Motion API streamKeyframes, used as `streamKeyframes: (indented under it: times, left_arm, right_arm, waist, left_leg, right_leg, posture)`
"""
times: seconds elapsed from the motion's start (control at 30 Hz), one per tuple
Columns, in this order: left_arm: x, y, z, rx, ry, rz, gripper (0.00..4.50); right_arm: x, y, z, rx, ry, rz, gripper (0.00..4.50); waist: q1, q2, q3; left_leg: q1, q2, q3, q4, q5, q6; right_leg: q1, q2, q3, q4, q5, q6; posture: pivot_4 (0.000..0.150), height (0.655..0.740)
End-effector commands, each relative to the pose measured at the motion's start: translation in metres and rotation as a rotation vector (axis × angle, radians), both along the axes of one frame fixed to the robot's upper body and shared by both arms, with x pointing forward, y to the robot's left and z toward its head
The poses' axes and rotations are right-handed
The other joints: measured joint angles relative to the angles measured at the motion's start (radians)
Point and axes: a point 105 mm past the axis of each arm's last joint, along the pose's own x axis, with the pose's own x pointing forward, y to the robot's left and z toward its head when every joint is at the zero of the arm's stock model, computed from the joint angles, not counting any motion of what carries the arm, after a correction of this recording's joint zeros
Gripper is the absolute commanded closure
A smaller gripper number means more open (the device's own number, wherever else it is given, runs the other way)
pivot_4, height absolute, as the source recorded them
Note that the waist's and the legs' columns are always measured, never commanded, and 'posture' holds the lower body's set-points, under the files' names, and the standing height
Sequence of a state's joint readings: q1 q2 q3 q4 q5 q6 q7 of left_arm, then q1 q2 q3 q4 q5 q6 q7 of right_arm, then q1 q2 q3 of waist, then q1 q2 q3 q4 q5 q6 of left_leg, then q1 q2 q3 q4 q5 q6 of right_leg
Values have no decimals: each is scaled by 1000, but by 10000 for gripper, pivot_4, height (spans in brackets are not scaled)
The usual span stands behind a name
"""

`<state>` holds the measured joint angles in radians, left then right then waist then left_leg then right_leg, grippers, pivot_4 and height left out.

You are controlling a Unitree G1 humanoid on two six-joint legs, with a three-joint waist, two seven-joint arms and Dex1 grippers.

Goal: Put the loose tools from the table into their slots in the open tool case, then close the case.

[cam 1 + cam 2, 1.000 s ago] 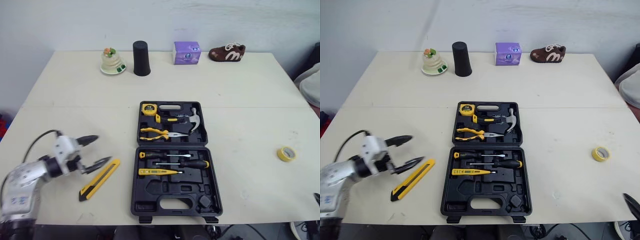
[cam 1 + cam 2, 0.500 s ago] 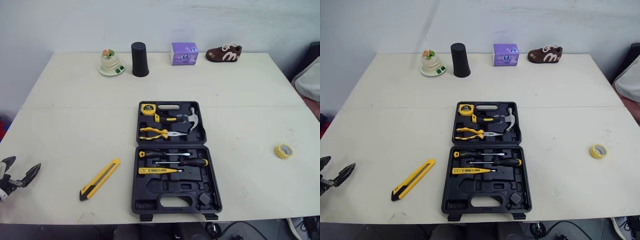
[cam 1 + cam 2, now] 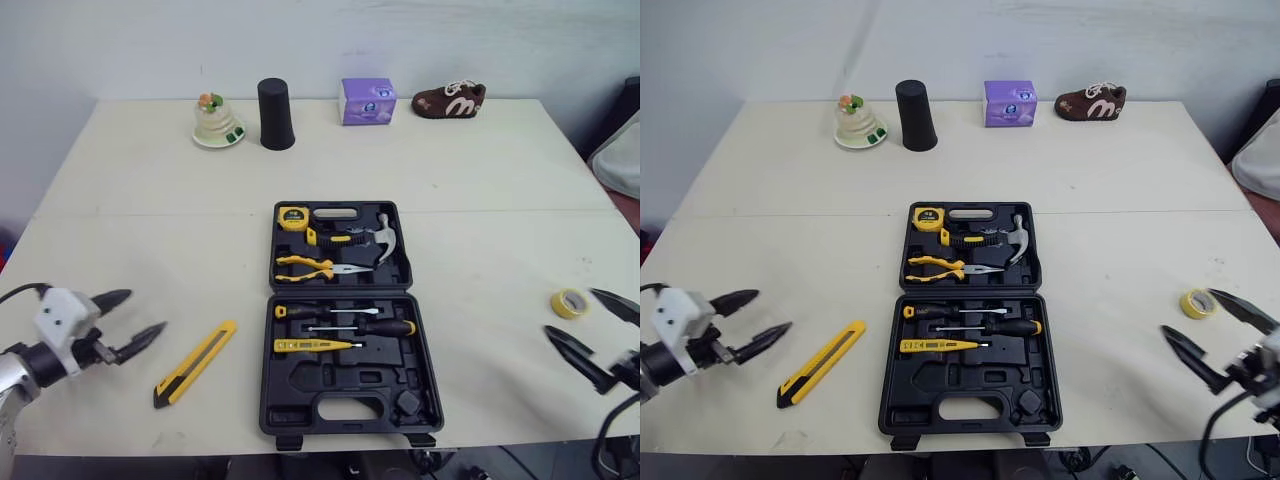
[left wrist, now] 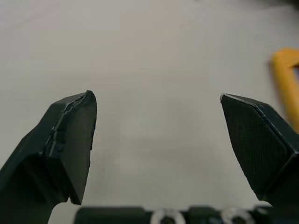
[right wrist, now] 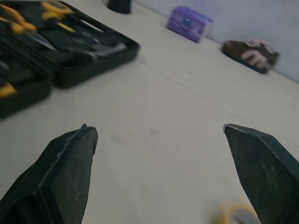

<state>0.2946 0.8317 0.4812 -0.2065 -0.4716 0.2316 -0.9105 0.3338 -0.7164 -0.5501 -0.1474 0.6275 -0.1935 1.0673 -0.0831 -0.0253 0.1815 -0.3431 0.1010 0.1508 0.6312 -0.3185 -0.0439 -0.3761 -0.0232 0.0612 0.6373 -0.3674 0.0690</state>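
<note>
Left gripper (image 3: pixel 145 311) is spread wide, empty, and it's our closer one: the yellow utility knife (image 3: pixel 196 362) lies diagonally on the surface (image 3: pixel 150 220) just to its right, between it and the tool case (image 3: pixel 300 405).

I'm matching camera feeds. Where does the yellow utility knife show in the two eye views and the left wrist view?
Left eye view: the utility knife lies diagonally between the left tool and the tool case.
Right eye view: the knife lies left of the case.
Left wrist view: a blurred yellow strip beyond one finger.
Shared landmark: the left tool.
</note>
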Motion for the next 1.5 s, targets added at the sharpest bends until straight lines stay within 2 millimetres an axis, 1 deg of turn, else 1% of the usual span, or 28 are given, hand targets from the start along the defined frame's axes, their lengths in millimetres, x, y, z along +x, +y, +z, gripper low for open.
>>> streamKeyframes:
  times: [0.03,0.07,0.17,0.27,0.33,0.4,0.5,0.57,0.6,0.63,0.67,0.73,0.8,0.83,0.87,0.93,0.97,1.0,1.03,1.1,1.13,1.17,1.27,1.3,1.33,1.4,1.5]
  left_arm:
    - [-11,-19,4,-16,63,-62,935]
    - [-14,-23,1,-15,100,-55,935]
    - [-24,-35,-4,-23,166,-70,935]
    - [-30,-40,-12,15,206,-70,935]
    - [-29,-41,-18,34,211,-44,935]
    - [-27,-40,-31,92,221,-13,935]
    - [-30,-39,-47,145,251,6,935]
    - [-31,-38,-54,177,256,10,935]
    - [-31,-38,-56,187,254,9,6302]
    - [-31,-37,-58,191,254,14,9119]
    - [-31,-37,-59,188,251,17,12877]
    - [-29,-37,-59,166,231,22,22370]
    - [-26,-38,-55,145,189,23,29685]
    - [-22,-39,-51,137,154,10,32404]
    - [-16,-42,-40,113,97,-21,32385]
    - [-11,-58,-18,62,7,-146,32385]
    - [-11,-71,-8,37,-14,-237,32385]
    - [-12,-80,-2,23,-21,-296,32385]
    - [-15,-92,3,23,-20,-390,32385]
    - [-17,-111,10,30,-14,-531,32385]
    - [-16,-116,13,34,-9,-572,32385]
    - [-16,-126,15,34,-6,-631,32385]
    - [-11,-161,16,55,5,-793,32385]
    - [-9,-171,16,52,5,-821,32385]
    - [-8,-176,16,49,6,-835,32385]
    - [-4,-201,13,26,21,-888,32385]
    - [-4,-224,5,37,53,-945,32385]
  right_arm:
    - [-2,30,12,-9,-14,149,0]
    - [-3,41,11,-15,-3,207,0]
    - [-6,65,11,-26,13,328,0]
    - [-7,82,12,-34,17,421,0]
    - [-8,87,11,-34,19,447,0]
    - [-8,90,9,-42,25,466,0]
    - [-10,90,7,-48,35,473,0]
    - [-11,88,5,-58,44,473,0]
    - [-12,88,4,-61,46,472,0]
    - [-11,87,3,-66,48,466,0]
    - [-11,86,3,-70,49,459,0]
    - [-10,85,3,-74,49,443,0]
    - [-9,84,4,-74,50,425,0]
    - [-9,83,4,-77,52,416,0]
    - [-9,81,4,-78,58,401,0]
    - [-10,78,3,-87,72,378,0]
    - [-10,76,3,-88,80,365,0]
    - [-11,76,3,-88,85,357,0]
    - [-13,74,2,-91,93,350,0]
    - [-15,71,2,-94,106,331,0]
    - [-15,70,2,-94,110,322,0]
    - [-18,68,2,-98,117,312,0]
    - [-27,63,4,-107,142,277,0]
    - [-30,61,5,-109,148,266,0]
    - [-32,61,6,-110,152,260,0]
    - [-39,59,7,-115,164,235,0]
    - [-47,57,8,-120,177,212,0]
  waist:
    - [1,0,0]
    - [2,0,0]
    - [4,-1,1]
    - [3,-3,2]
    - [3,-3,2]
    - [5,-3,2]
    - [9,-3,2]
    - [13,-2,2]
    - [14,-2,2]
    - [15,-2,2]
    - [16,-2,2]
    - [20,-1,2]
    - [24,-1,2]
    - [26,-1,2]
    - [26,-1,2]
    - [29,-1,2]
    - [32,-1,2]
    - [31,-3,3]
    - [29,-3,3]
    - [29,-3,3]
    - [29,-3,3]
    - [30,-3,3]
    - [38,-2,3]
    - [40,-1,2]
    - [42,-1,2]
    - [42,-1,2]
    - [46,-1,3]
  left_leg:
    - [0,0,0,0,0,0]
    - [0,0,0,0,0,1]
    - [-1,-1,0,1,-1,1]
    - [-1,-1,-1,3,-1,1]
    - [-1,-1,-1,5,-1,2]
    - [-1,-2,-2,5,0,2]
    - [0,-2,-2,6,0,2]
    - [2,-3,-1,6,0,3]
    - [3,-3,-1,6,0,3]
    - [5,-3,-1,6,0,3]
    - [7,-3,-1,5,-1,3]
    - [9,-3,-2,5,-2,6]
    - [10,-3,-2,5,-3,8]
    - [11,-3,-3,5,-3,9]
    - [11,-2,-3,5,-2,9]
    - [11,-2,-4,5,-1,10]
    - [10,-3,-4,5,0,10]
    - [9,-2,-5,5,1,10]
    - [8,-2,-4,5,2,10]
    - [8,-3,-4,5,1,11]
    - [8,-3,-3,5,1,11]
    - [8,-3,-3,5,1,10]
    - [7,-4,-4,4,2,6]
    - [7,-4,-3,4,2,6]
    - [6,-4,-3,5,2,6]
    - [6,-4,-2,5,2,6]
    - [4,-4,-2,6,1,4]
  right_leg:
    - [0,0,0,-1,0,1]
    - [0,0,0,-1,-1,2]
    - [0,-1,0,-2,-1,2]
    - [1,-1,0,-1,-1,2]
    - [1,-1,0,0,-1,2]
    - [2,-1,0,0,-1,3]
    - [2,-1,0,0,-1,3]
    - [4,-2,0,1,-1,2]
    - [5,-2,1,1,-1,2]
    - [7,-2,1,1,-1,2]
    - [9,-2,0,1,-1,2]
    - [12,-2,0,1,-1,1]
    - [13,-3,0,1,0,0]
    - [13,-3,0,1,0,0]
    - [13,-3,-1,0,1,-1]
    - [14,-3,-1,0,1,-4]
    - [14,-3,-1,0,1,-5]
    - [13,-2,-2,0,0,-9]
    - [12,-2,-2,0,0,-11]
    - [14,-3,-2,-1,2,-9]
    - [14,-3,-2,-2,4,-6]
    - [14,-3,-2,-2,6,-2]
    - [13,-2,-2,-5,6,-1]
    - [13,-1,-2,-5,6,-1]
    - [13,-1,-2,-6,6,0]
    - [13,2,0,-8,6,1]
    - [12,4,1,-10,6,2]
  posture:
    - [1500,7400]
    - [1500,7400]
    - [1500,7400]
    - [1500,7400]
    - [1500,7400]
    - [1500,7400]
    - [1500,7400]
    - [1500,7400]
    - [1500,7400]
    - [1500,7400]
    - [1500,7400]
    - [1500,7400]
    - [1500,7400]
    - [1500,7400]
    - [1500,7400]
    - [1500,7400]
    - [1500,7400]
    - [1500,7400]
    - [1500,7400]
    - [1500,7400]
    - [1500,7400]
    - [1500,7400]
    - [1500,7400]
    - [1500,7400]
    - [1500,7400]
    - [1500,7400]
    - [1500,7400]
